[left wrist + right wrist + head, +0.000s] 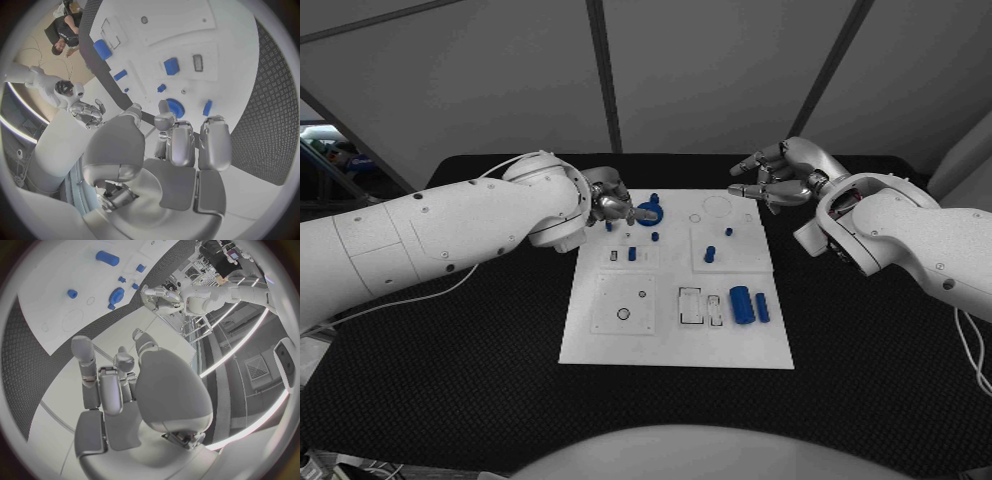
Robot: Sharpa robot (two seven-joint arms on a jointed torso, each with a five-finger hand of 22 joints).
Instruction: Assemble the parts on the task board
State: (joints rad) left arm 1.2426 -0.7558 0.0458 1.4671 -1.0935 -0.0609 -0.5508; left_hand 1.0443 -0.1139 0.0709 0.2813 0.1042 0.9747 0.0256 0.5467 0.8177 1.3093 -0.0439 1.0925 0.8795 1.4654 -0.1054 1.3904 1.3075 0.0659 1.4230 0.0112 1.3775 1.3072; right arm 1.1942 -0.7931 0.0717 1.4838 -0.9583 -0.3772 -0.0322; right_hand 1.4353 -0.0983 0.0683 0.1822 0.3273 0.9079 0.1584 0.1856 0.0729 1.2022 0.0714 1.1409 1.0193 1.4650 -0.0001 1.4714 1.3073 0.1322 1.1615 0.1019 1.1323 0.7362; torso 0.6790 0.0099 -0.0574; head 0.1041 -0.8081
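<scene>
The white task board (675,340) lies in the middle of the black table. A blue gear (651,213) sits near its far left corner. My left hand (610,205) is right beside it, fingers stretched out and apart; one fingertip (165,120) touches the blue gear's (176,107) rim, and nothing is gripped. Small blue pegs (708,255) stand in the board's middle, and two blue cylinders (750,305) lie beside the empty recesses at its near right. My right hand (776,180) hovers off the board's far right corner, fingers spread and empty.
Grey panels close off the table's far edge behind both hands. A white cable (401,300) trails over the table under my left arm. Black mat (877,380) surrounds the board on the near side.
</scene>
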